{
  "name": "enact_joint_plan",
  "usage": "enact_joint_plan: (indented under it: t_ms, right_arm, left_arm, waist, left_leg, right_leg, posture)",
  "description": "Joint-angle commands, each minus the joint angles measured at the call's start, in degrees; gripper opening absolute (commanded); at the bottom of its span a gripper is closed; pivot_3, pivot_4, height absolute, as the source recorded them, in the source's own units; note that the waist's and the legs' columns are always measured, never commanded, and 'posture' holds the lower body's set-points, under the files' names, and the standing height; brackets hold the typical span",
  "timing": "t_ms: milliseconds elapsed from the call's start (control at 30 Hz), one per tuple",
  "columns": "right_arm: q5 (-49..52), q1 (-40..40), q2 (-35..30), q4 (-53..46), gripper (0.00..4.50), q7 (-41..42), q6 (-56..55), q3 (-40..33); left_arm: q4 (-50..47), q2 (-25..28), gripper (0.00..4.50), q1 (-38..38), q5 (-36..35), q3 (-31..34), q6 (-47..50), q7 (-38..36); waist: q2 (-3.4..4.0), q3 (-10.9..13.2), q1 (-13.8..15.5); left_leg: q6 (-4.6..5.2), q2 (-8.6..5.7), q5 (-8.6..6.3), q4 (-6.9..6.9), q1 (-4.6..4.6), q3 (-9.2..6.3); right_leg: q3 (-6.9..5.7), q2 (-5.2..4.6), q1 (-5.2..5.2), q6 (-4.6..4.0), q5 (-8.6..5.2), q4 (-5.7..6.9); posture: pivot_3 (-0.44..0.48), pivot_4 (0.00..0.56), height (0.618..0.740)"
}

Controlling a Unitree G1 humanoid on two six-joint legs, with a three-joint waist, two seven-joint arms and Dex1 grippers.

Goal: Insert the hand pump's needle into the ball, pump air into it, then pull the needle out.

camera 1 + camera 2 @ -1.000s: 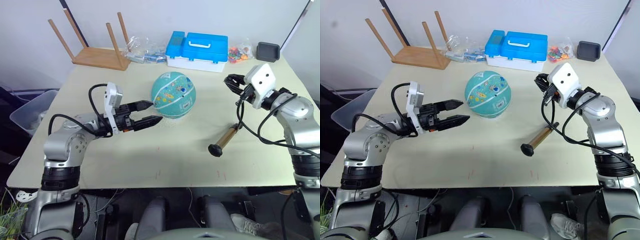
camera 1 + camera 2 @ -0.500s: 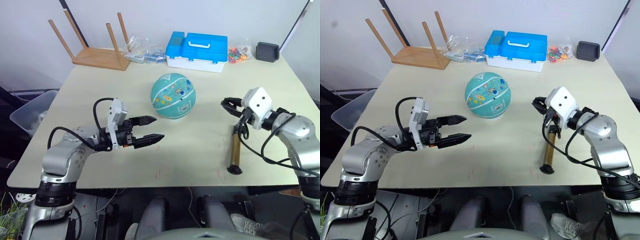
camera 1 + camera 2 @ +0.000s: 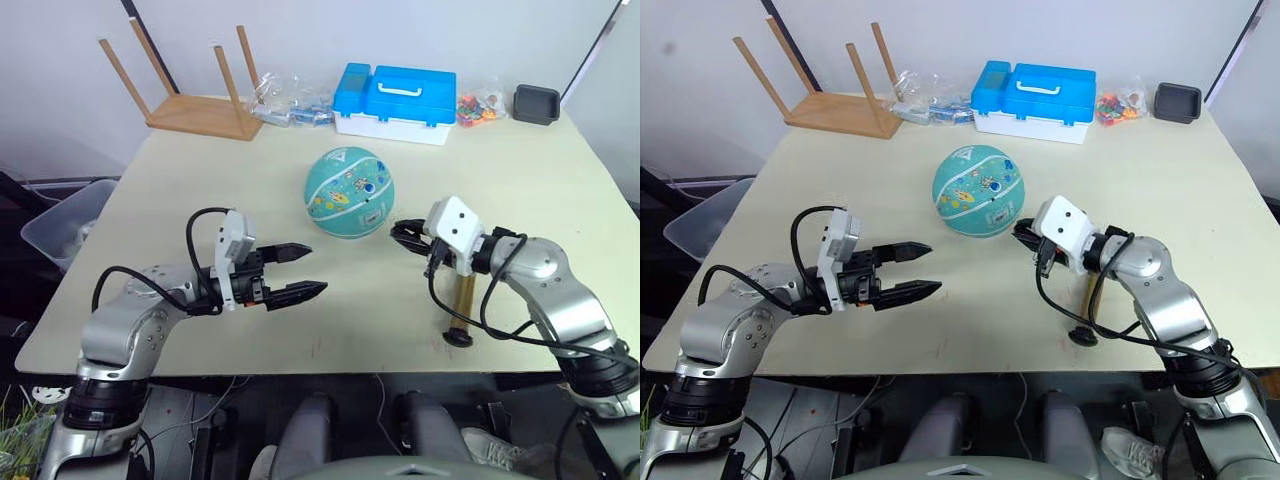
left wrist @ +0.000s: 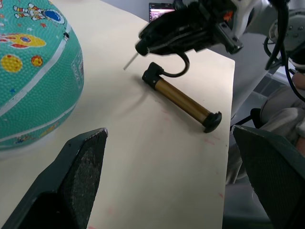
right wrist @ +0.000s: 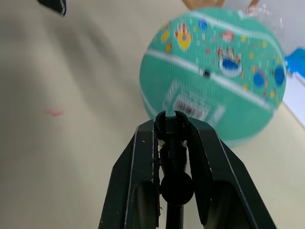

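Right gripper (image 5: 172,125) clamps hand pump (image 4: 183,99) hose tip, probably just short of ball (image 5: 214,74); left gripper (image 3: 298,270) wide.

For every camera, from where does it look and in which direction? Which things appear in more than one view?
Left and right eye views: from the head, forward and down onto the table; both arms show.
Left wrist view: along the open left gripper, toward the hand pump and the right gripper.
Right wrist view: along the right gripper's fingers, shut on the pump's needle end, toward the ball.
Shared: the ball appears in all views; the pump barrel in the eye views and the left wrist view.
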Motion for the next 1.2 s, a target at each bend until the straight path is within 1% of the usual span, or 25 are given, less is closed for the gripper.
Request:
enact_joint_plan:
  t_ms: [33,133,167,200,233,267,300,333,367,400,433,533,633,767,900,1000,1033,1200]
  right_arm:
    - [-0.2,-1.3,-1.5,1.2,0.33,3.4,-1.0,1.4]
    - [0.6,-1.6,-2.1,2.1,0.33,5.5,-0.3,1.7]
    - [0.9,-1.6,-2.3,2.3,1.39,6.1,0.0,1.6]
    - [1.7,-1.5,-2.8,2.1,1.99,6.9,0.8,1.0]
    - [2.6,-1.4,-3.4,1.7,2.38,7.6,1.8,0.1]
    - [3.3,-1.3,-4.0,1.1,2.38,8.2,2.5,-0.6]
    - [4.6,-1.0,-5.4,0.0,3.05,9.3,3.9,-1.8]
    - [5.5,-0.8,-6.4,-0.8,3.49,10.0,4.9,-2.5]
    - [7.2,-0.2,-7.8,-2.3,3.82,10.8,6.6,-3.9]
    - [9.2,0.5,-9.4,-4.2,4.36,11.7,8.7,-5.7]
    - [10.6,1.1,-10.5,-5.4,4.45,12.2,10.2,-6.8]
    - [14.8,3.1,-13.3,-9.2,4.45,12.7,14.4,-10.4]
    - [18.5,4.7,-14.8,-11.4,4.45,12.5,18.1,-13.1]
    - [21.3,8.8,-16.1,-12.7,4.45,12.5,18.5,-16.7]
    - [20.5,14.3,-15.9,-12.4,4.45,11.8,13.7,-19.8]
    - [17.9,21.8,-15.3,-10.6,4.45,11.3,6.9,-24.4]
    - [17.9,23.4,-15.4,-10.4,4.45,11.4,5.7,-25.2]
    - [19.0,34.0,-13.5,-9.6,4.45,10.9,1.5,-34.3]
  left_arm:
    - [-2.4,0.3,4.50,0.8,-0.5,1.0,-1.6,0.6]
    - [-2.4,0.1,4.50,1.4,-0.4,1.0,-2.0,0.9]
    - [-2.4,0.2,4.50,1.6,-0.4,1.0,-2.2,1.0]
    - [-2.3,0.2,4.50,1.8,-0.4,1.0,-2.4,1.1]
    - [-2.2,0.2,4.50,1.9,-0.4,1.1,-2.6,1.2]
    - [-2.2,0.2,4.50,2.1,-0.5,1.1,-2.7,1.2]
    - [-2.2,0.3,4.50,2.2,-0.5,1.1,-2.8,1.2]
    - [-2.1,0.3,4.50,2.4,-0.5,1.1,-3.0,1.2]
    - [-2.1,0.4,4.50,2.6,-0.5,1.2,-3.1,1.2]
    - [-2.1,0.5,4.50,2.8,-0.5,1.2,-3.2,1.1]
    - [-2.1,0.5,4.50,3.0,-0.5,1.2,-3.3,1.1]
    - [-1.8,0.6,4.50,3.2,-0.5,1.2,-3.6,0.9]
    - [-1.5,0.7,4.50,3.4,-0.4,1.1,-3.8,0.6]
    - [-1.5,0.7,4.50,4.0,-0.3,1.0,-4.1,0.4]
    - [-2.0,0.4,4.50,5.6,-0.9,1.7,-4.2,1.0]
    - [-2.5,-0.5,4.50,9.7,-1.3,3.9,-4.8,2.9]
    - [-2.7,-0.6,4.50,10.7,-1.1,4.4,-5.4,3.2]
    - [-2.3,-1.7,4.50,19.4,-0.9,10.4,-7.2,6.1]
  waist:
    - [0.00,0.0,0.0]
    - [0.00,0.0,0.0]
    - [0.00,0.0,0.0]
    - [0.00,0.0,0.0]
    - [0.00,0.0,0.0]
    - [0.00,0.0,0.0]
    - [0.00,0.0,0.0]
    - [0.00,0.0,0.0]
    - [0.00,0.0,0.1]
    - [0.01,0.0,0.3]
    - [0.00,0.0,0.6]
    - [-0.01,0.0,0.8]
    - [-0.02,0.0,0.9]
    - [-0.02,0.0,1.0]
    - [-0.03,0.1,1.0]
    - [-0.03,0.1,1.0]
    - [-0.03,0.1,1.0]
    - [-0.04,0.1,1.0]
  left_leg:
    - [0.00,0.00,0.00,0.00,0.00,0.00]
    - [0.00,0.00,0.00,0.00,0.00,0.00]
    - [0.00,0.00,0.00,0.00,0.00,0.00]
    - [0.00,0.00,0.00,0.00,0.00,0.00]
    - [0.00,0.00,0.00,0.00,0.00,0.00]
    - [0.00,0.00,0.00,0.00,0.00,0.01]
    - [0.00,0.00,0.00,0.00,0.00,0.01]
    - [0.00,0.00,0.00,0.00,0.00,0.01]
    - [0.00,0.01,0.00,0.00,0.00,0.01]
    - [0.00,0.01,0.00,0.01,-0.01,0.00]
    - [0.00,0.02,0.00,0.00,-0.01,0.00]
    - [0.01,0.03,0.00,0.00,-0.02,-0.01]
    - [0.01,0.03,0.00,0.00,-0.02,-0.01]
    - [0.01,0.03,0.00,0.02,-0.01,0.02]
    - [0.01,0.03,0.00,0.02,-0.03,0.04]
    - [0.01,0.04,-0.01,0.00,-0.03,0.05]
    - [0.04,0.06,-0.02,0.00,-0.03,0.07]
    - [0.06,0.16,-0.04,0.01,0.03,0.13]
  right_leg:
    - [0.00,0.00,0.00,0.00,0.00,-0.01]
    - [-0.01,0.01,0.00,0.00,0.00,0.01]
    - [-0.01,0.01,0.00,-0.01,0.00,0.01]
    - [-0.01,0.01,0.00,-0.01,0.00,0.02]
    - [0.00,0.01,0.00,-0.01,0.00,0.02]
    - [0.00,0.01,0.00,0.00,0.00,0.02]
    - [0.00,0.01,0.00,-0.01,0.00,0.01]
    - [0.01,0.00,0.00,-0.01,0.00,0.01]
    - [0.00,0.00,0.00,0.00,0.00,0.00]
    - [0.00,-0.01,0.00,0.00,0.00,0.00]
    - [0.00,-0.01,0.00,0.00,0.00,-0.01]
    - [-0.02,0.00,0.00,-0.01,0.00,-0.02]
    - [-0.04,0.00,0.00,-0.01,0.00,-0.01]
    - [-0.02,0.00,0.01,0.00,0.00,0.00]
    - [-0.01,0.00,0.01,0.00,0.00,-0.02]
    - [-0.01,0.00,0.01,0.00,-0.01,-0.03]
    - [0.01,-0.01,0.01,0.00,-0.01,-0.04]
    - [0.08,0.00,0.02,0.00,-0.01,-0.02]
  posture:
    - [0.000,0.150,0.740]
    - [0.000,0.150,0.740]
    - [0.000,0.150,0.740]
    - [0.000,0.150,0.740]
    - [0.000,0.150,0.740]
    - [0.000,0.150,0.740]
    - [0.000,0.150,0.740]
    - [0.000,0.150,0.740]
    - [0.000,0.150,0.740]
    - [0.000,0.150,0.740]
    - [0.000,0.150,0.740]
    - [0.000,0.150,0.740]
    - [0.000,0.150,0.740]
    - [0.000,0.150,0.740]
    - [0.000,0.150,0.740]
    - [0.000,0.150,0.740]
    - [0.000,0.150,0.740]
    - [0.000,0.150,0.740]
